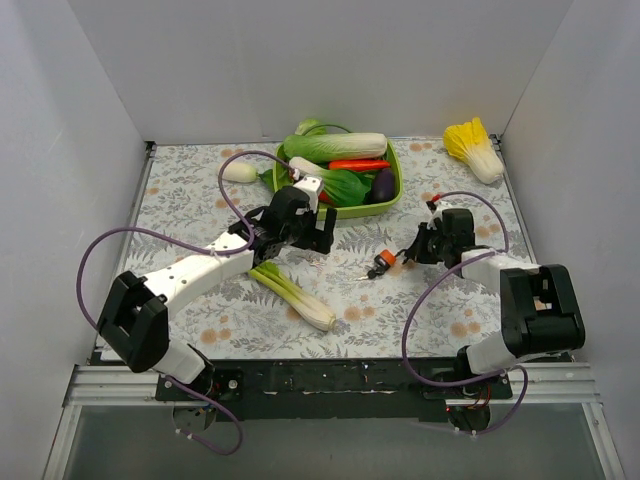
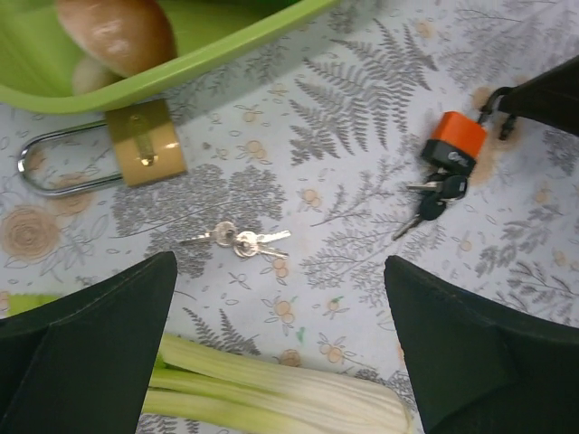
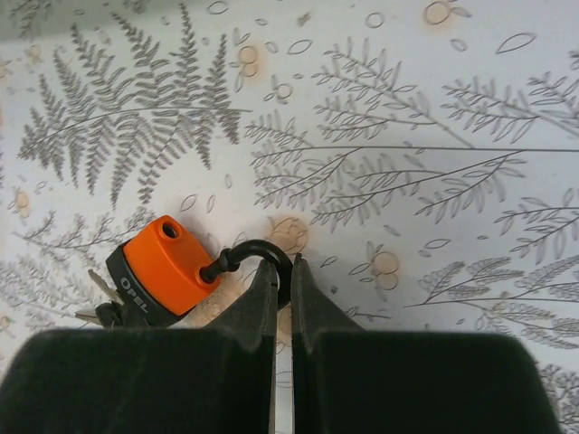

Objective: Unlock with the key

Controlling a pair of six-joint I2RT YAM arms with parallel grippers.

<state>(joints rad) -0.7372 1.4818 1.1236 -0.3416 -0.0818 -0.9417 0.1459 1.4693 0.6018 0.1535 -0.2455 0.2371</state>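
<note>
- We see the left gripper [image 2: 280, 271] spread wide and holding nothing, above the patterned cloth [image 2: 362, 81].
- We see the right gripper [image 3: 282, 267] pinched narrow on the black shackle [image 3: 237, 254] of the orange padlock [image 3: 167, 262].
- The key [image 2: 441, 192], a small black-headed bunch, lies on the cloth touching the orange padlock's body. We cannot tell whether it is inserted.
- A brass padlock [image 2: 145, 142] lies just beside the green basket [image 2: 208, 59].
- We note a silver key pair [image 2: 237, 240] near the brass padlock.
</note>
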